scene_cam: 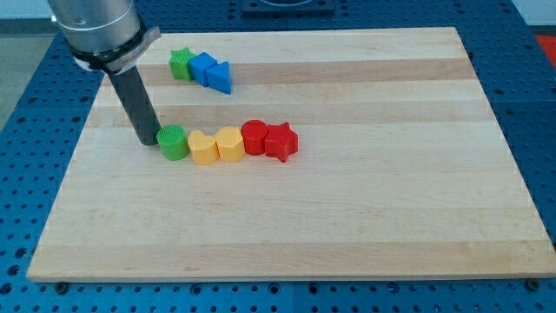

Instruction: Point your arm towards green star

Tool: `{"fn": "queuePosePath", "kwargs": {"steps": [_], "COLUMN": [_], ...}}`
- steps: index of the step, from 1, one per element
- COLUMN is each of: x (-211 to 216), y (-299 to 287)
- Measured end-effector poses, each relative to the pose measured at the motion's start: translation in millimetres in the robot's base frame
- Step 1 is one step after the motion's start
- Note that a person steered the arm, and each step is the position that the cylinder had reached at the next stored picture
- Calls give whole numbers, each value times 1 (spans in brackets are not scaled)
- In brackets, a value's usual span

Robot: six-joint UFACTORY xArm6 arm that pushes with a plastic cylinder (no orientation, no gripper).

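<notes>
The green star (181,63) lies near the view's top left of the wooden board (347,226), touching a blue cube (202,68) on its right, with a blue triangle (221,77) beyond the cube. My tip (146,139) rests on the board below the star, right against the left side of a green cylinder (173,143). The rod rises up and to the left from the tip.
A row runs right from the green cylinder: a yellow heart (202,148), a yellow hexagon-like block (230,143), a red cylinder (255,136) and a red star (281,141). Blue perforated table surrounds the board.
</notes>
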State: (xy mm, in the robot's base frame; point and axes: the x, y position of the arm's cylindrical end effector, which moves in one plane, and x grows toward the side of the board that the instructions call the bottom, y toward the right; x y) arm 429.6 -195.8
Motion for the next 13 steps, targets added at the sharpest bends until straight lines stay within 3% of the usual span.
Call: {"fn": "queuePosePath", "kwargs": {"steps": [3, 6, 8, 9, 11, 12, 13], "x": [-7, -76, -81, -81, -90, -133, -185], "y": [5, 5, 94, 87, -34, -64, -59]}}
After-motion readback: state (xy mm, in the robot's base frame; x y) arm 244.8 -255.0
